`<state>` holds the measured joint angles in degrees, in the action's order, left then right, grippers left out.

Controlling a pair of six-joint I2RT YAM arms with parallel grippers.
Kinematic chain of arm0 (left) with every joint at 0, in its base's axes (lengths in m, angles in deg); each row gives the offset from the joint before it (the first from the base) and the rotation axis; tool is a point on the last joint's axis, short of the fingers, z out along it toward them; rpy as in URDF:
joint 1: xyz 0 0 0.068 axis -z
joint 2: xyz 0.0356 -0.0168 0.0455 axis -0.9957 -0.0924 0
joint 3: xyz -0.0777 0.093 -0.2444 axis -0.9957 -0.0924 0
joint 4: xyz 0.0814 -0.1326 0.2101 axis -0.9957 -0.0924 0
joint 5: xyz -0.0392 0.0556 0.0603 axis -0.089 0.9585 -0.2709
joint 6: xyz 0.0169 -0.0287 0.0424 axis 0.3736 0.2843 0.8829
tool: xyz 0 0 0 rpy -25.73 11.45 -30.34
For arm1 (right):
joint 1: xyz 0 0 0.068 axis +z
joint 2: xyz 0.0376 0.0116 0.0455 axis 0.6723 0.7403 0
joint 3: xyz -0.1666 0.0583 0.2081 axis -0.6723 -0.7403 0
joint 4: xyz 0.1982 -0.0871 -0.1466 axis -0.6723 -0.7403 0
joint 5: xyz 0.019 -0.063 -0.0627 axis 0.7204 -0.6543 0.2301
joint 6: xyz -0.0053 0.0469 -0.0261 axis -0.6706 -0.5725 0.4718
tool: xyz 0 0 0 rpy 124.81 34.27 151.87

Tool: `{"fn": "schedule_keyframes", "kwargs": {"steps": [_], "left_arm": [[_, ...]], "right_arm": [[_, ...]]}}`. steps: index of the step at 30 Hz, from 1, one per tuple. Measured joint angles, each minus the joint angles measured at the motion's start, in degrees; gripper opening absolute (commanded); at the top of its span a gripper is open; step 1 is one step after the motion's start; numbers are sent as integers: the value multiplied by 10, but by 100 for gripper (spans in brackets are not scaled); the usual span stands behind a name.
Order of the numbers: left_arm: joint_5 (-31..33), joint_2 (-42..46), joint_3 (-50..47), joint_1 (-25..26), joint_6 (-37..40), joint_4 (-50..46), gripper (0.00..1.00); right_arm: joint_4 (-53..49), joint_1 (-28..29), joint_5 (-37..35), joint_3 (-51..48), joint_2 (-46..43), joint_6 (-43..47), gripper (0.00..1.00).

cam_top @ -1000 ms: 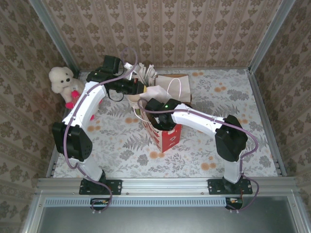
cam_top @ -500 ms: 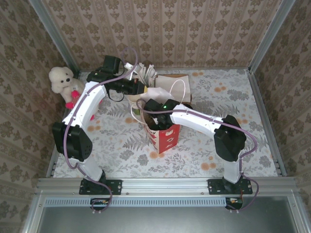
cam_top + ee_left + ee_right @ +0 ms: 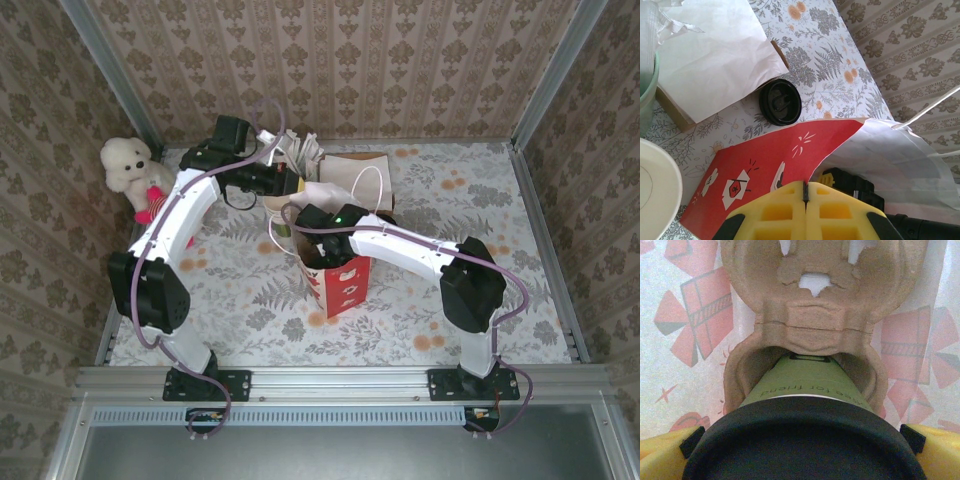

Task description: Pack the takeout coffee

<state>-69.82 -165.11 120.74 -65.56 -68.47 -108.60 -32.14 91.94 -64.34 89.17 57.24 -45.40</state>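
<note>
Right now the takeout coffee [image 3: 805, 385] is sitting inside the red bag [image 3: 765, 165], its green wall tucked into one pocket of a brown pulp carrier [image 3: 815, 320] that is lying on the bag's floor, with the printed gift pattern showing through the pale bag walls around it. The right gripper [image 3: 802, 445] is reaching down into the bag from above, and its yellow fingers [image 3: 657, 452] are standing wide on either side of the cup's black top [image 3: 800, 422]. The dark pads are sitting right at the rim of that top, and I cannot tell whether they are pressing on it or just clear of it. The left gripper [image 3: 805, 192] is closed tight, its two yellow fingers [image 3: 775, 215] meeting on the bag's upper edge and holding the mouth open. On the floral table [image 3: 450, 200] just beyond the bag, a flat black lid [image 3: 780, 101] is lying beside a pale paper bag [image 3: 715, 55], and a cream-lined cup [image 3: 655, 190] is showing at the left wrist view's edge. A white plush toy [image 3: 128, 165] is sitting in the far left corner.
</note>
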Motion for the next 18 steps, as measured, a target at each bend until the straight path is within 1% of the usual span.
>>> {"fn": "schedule_keyframes", "kwargs": {"steps": [9,18], "left_arm": [[0,6,-12,0,0,16,0],[0,8,-12,0,1,19,0]], "right_arm": [[3,-3,-15,0,-2,-26,100],[9,-23,-19,2,-6,-69,100]]}}
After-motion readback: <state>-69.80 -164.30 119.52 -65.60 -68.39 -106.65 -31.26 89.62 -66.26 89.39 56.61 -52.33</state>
